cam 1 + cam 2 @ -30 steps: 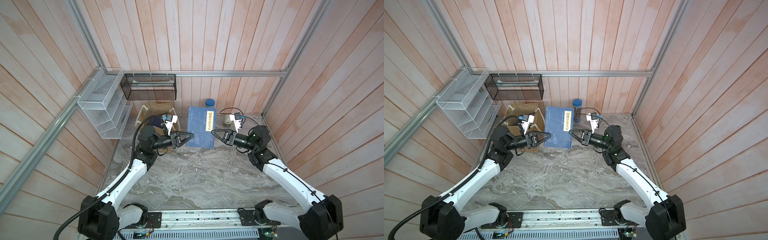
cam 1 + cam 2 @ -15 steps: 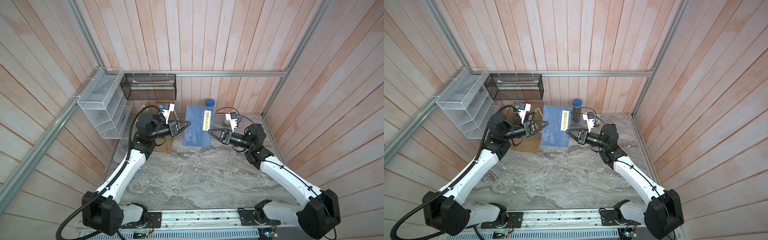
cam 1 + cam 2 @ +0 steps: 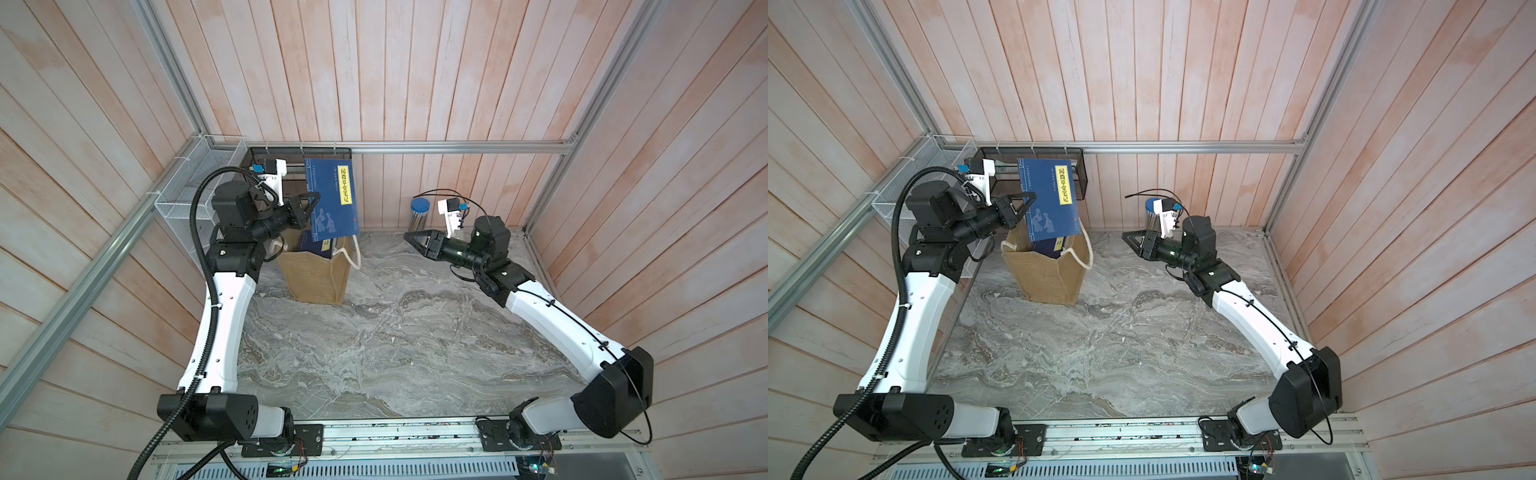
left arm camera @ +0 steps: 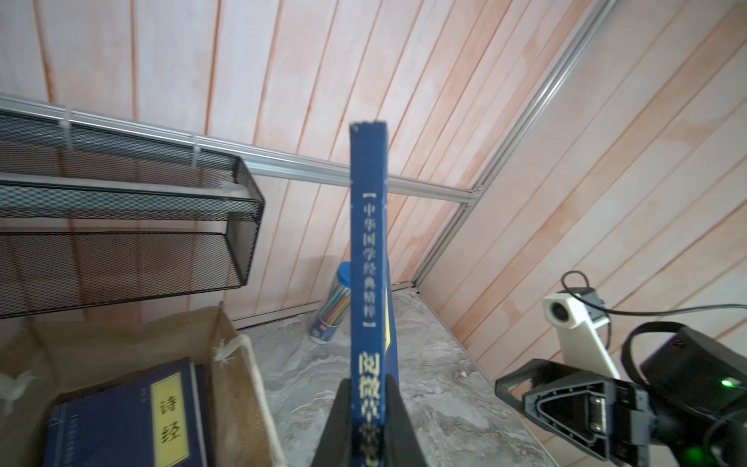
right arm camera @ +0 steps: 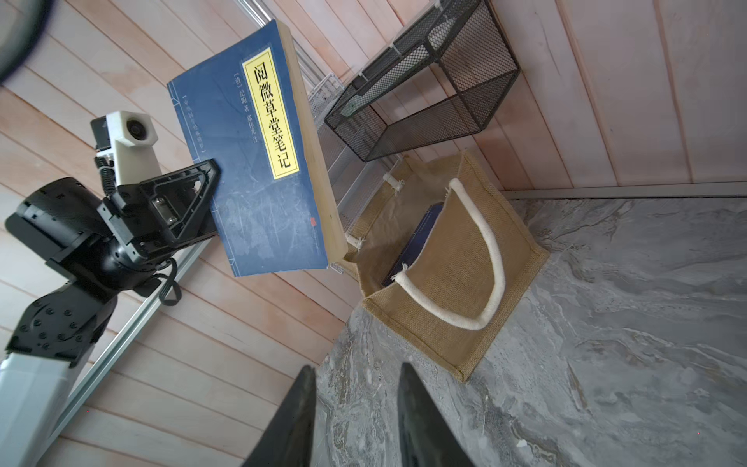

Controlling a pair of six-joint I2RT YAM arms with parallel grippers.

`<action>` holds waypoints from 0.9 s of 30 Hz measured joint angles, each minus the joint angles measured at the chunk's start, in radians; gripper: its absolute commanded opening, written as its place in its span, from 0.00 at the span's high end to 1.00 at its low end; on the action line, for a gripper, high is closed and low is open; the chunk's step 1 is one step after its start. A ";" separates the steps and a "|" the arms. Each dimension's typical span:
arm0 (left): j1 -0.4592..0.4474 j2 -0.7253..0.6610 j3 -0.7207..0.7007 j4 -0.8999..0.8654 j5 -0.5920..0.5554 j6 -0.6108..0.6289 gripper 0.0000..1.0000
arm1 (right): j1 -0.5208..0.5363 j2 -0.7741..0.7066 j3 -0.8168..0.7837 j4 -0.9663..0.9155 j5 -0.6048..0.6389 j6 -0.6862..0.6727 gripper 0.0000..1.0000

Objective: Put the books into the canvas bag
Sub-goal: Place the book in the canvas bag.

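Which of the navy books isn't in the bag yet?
The navy book clamped in the left end effector, held in the air beside the canvas bag's mouth. The other navy book already lies inside the bag.

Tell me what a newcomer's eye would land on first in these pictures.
First, the navy book with the yellow title label, held up in the air by the left gripper, shut on its spine edge, just over the mouth of the tan canvas bag. Then a second navy book lying inside that bag, and the right gripper, open and empty, pointing toward them across the marble table.
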 measured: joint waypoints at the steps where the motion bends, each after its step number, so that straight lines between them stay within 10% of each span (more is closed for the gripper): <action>1: 0.005 0.027 0.027 -0.031 -0.017 0.031 1.00 | 0.011 0.030 0.027 -0.011 0.019 -0.005 0.61; 12: 0.012 0.429 0.412 -0.418 -0.096 0.317 1.00 | 0.074 0.496 0.437 -0.104 0.092 0.038 0.56; 27: 0.108 0.609 0.478 -0.536 -0.029 0.388 1.00 | 0.124 0.914 1.028 -0.322 0.051 0.066 0.55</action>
